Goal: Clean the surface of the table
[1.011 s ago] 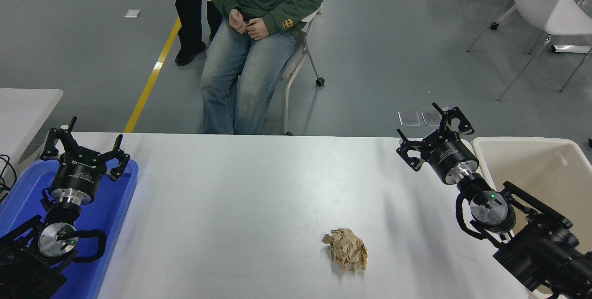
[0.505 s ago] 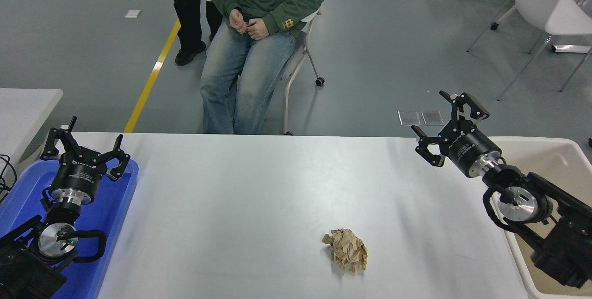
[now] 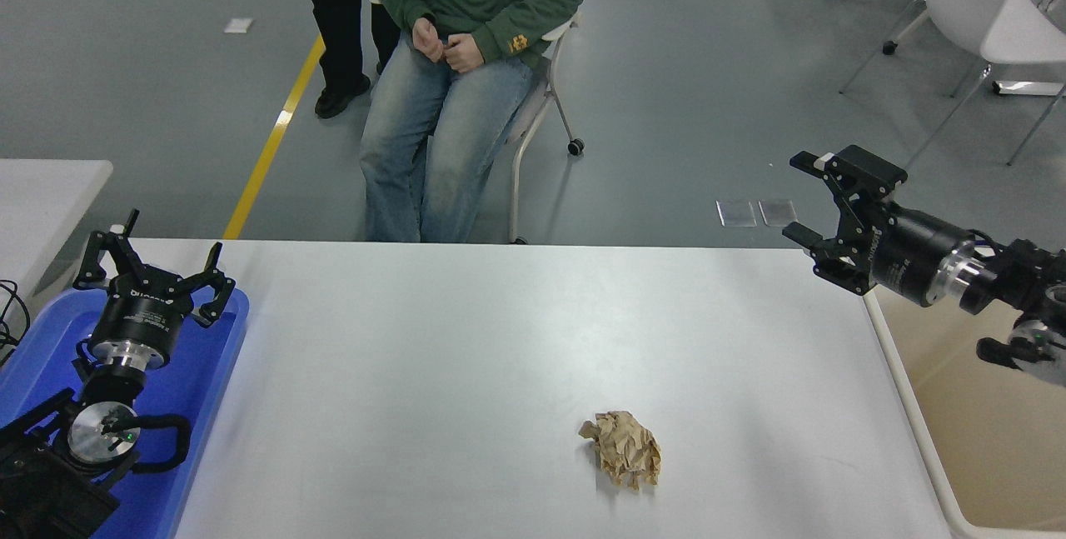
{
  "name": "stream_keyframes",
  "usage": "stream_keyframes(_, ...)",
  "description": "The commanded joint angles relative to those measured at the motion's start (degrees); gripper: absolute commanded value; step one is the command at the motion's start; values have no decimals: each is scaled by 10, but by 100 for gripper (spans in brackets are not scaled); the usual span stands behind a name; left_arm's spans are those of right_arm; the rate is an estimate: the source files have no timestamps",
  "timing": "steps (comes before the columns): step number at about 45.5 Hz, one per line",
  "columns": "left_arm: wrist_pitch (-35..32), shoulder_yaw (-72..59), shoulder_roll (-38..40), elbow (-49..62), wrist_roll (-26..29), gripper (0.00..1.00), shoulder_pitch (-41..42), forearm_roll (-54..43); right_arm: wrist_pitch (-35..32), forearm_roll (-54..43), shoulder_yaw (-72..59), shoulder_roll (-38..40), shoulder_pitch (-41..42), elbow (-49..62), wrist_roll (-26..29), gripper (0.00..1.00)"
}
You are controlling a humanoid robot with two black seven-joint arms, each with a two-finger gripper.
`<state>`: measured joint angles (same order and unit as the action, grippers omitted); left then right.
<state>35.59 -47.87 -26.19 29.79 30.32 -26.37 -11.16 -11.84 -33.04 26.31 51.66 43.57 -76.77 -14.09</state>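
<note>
White surface (image 3: pixel 466 331) is bearing crumpled brown paper (image 3: pixel 623 460); my right pincer (image 3: pixel 820 202) is hovering released at its far right corner, left pincer (image 3: pixel 150 264) released over blue tray (image 3: pixel 208 372).

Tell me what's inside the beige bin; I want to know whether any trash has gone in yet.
The visible part of the beige bin shows only bare walls and floor. The right arm covers its far end, and its right side is out of frame.

One high head view looks forward and down over the table surface (image 3: pixel 500 331).
</note>
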Motion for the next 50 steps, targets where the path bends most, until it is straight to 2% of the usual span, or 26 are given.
stream_keyframes(1,0,0,0,0,0,100,0,0,-2,-114,-89,44,67,-67,11,100)
stream_keyframes(12,0,0,0,0,0,100,0,0,-7,-221,-208,47,129,-94,20,100)
stream_keyframes(27,0,0,0,0,0,100,0,0,-6,-265,-336,-3,198,-94,20,100)
stream_keyframes(50,0,0,0,0,0,100,0,0,19,-278,-394,-124,192,-45,21,99)
